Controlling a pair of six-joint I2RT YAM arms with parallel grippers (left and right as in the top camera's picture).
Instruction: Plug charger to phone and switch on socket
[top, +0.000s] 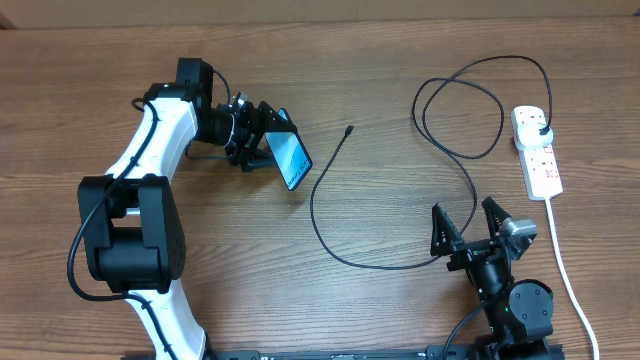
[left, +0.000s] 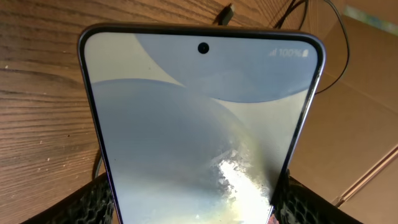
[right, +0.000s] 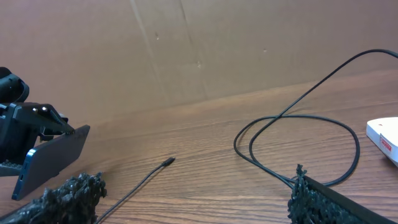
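My left gripper (top: 262, 140) is shut on the phone (top: 291, 159) and holds it tilted above the table, screen lit blue. In the left wrist view the phone (left: 199, 130) fills the frame between the fingers. The charger cable (top: 325, 215) lies in loops across the table. Its connector tip (top: 348, 130) rests free on the wood right of the phone, also in the right wrist view (right: 168, 162). Its plug head (top: 541, 128) sits in the white socket strip (top: 537, 152). My right gripper (top: 468, 228) is open and empty near the cable's lower loop.
The strip's thick white cord (top: 566, 270) runs down the right side to the front edge. A cardboard wall (right: 186, 50) stands behind the table. The right arm base (top: 515, 305) sits at the front.
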